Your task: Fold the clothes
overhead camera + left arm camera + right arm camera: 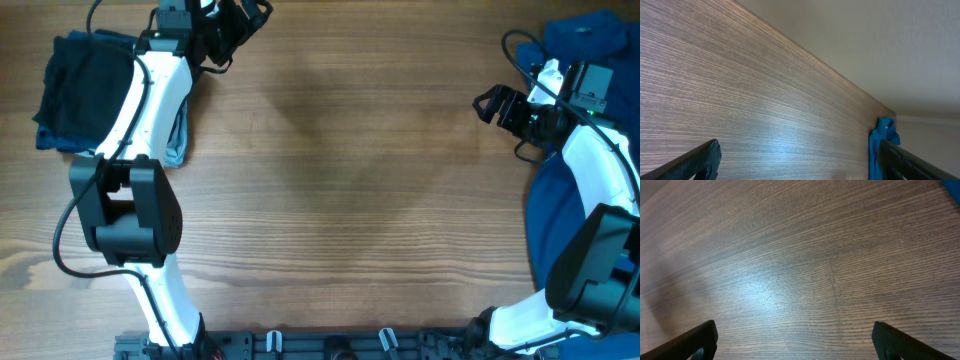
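Overhead view only: dark folded garments [75, 95], upper left. Wrist views: left tool [797, 152] and right tool [794, 332] both released above the desk [800, 255].

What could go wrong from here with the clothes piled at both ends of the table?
1. The left arm lies across the folded dark stack at a corner of the table; swinging away, it might drag or topple it.
2. The right arm stands amid the blue clothes at the right edge; moving, it could snag them.
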You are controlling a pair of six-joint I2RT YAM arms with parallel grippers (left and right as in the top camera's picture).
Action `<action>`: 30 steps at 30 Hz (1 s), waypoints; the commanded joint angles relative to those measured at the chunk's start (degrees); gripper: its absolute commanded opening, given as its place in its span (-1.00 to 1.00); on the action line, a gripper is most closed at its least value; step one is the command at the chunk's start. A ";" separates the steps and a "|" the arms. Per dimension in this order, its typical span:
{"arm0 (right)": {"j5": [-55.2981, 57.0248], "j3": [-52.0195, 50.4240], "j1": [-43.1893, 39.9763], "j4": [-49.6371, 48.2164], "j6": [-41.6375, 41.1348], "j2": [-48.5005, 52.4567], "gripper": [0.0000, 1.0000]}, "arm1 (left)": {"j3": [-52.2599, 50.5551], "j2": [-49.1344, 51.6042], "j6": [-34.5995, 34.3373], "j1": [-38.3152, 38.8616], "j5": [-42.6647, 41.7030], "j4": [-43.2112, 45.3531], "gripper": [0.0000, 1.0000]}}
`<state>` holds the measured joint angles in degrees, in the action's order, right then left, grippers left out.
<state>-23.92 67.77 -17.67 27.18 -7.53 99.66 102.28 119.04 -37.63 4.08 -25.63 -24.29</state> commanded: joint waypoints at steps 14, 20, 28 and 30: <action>5.07 -2.14 26.80 0.79 12.28 -74.66 1.00 | 0.00 -0.22 0.26 -0.11 1.29 -0.02 0.99; 5.05 -19.71 22.16 0.04 13.42 -95.43 0.99 | 0.00 -0.22 0.28 -0.11 1.29 -0.02 0.99; 5.40 -45.99 17.75 -22.73 8.90 -99.41 0.99 | 0.00 -0.22 0.26 -0.11 1.29 -0.02 1.00; 6.47 -53.22 17.75 -31.69 8.61 -99.41 0.99 | 0.00 -0.22 0.28 -0.11 1.29 -0.02 0.99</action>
<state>-19.40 20.56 0.43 1.04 2.70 1.45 102.28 119.04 -37.63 4.08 -24.67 -24.45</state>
